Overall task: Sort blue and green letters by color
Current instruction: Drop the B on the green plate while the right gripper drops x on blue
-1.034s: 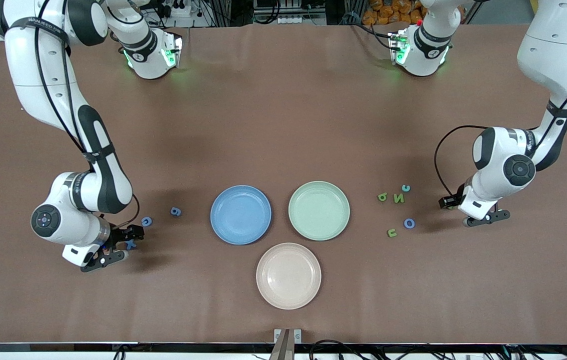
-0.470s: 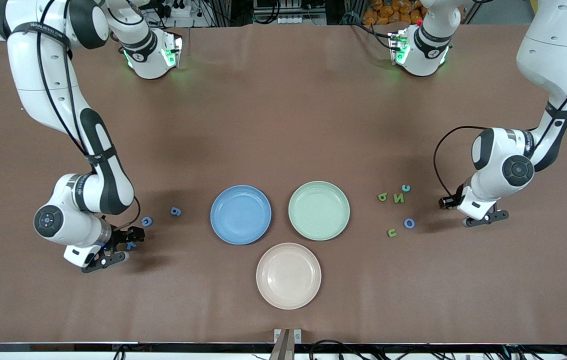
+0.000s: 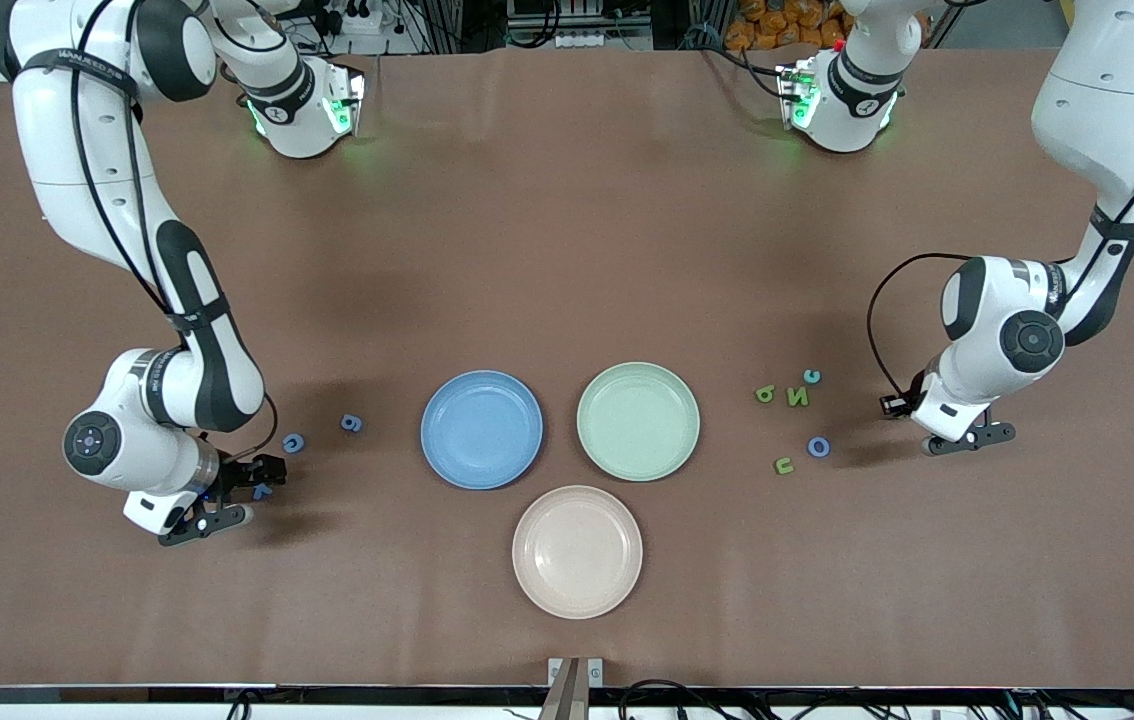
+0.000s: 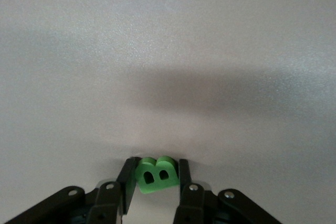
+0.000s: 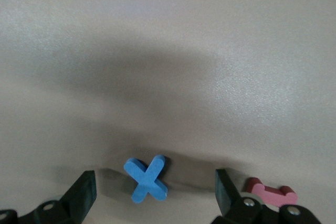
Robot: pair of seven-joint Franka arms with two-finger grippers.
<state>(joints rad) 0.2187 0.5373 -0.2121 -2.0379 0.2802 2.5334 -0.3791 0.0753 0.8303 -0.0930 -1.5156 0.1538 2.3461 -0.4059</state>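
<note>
Both arms mid-pick: left has the green B, right is set around the blue X.
Front: left gripper (image 3: 957,437) low by table w/ green letters (image 3: 785,397) near green plate (image 3: 638,421); right gripper (image 3: 227,497) at X (image 3: 262,490), blue plate (image 3: 481,429) toward mid-table. Left wrist: B (image 4: 155,174) pinched narrow betw fingers (image 4: 127,179); lift straight, keep grip centred. Right wrist: fingers (image 5: 83,195) wide, X (image 5: 146,178) between, untouched; red letter (image 5: 269,191) just beside, so close squarely on X only.
</note>
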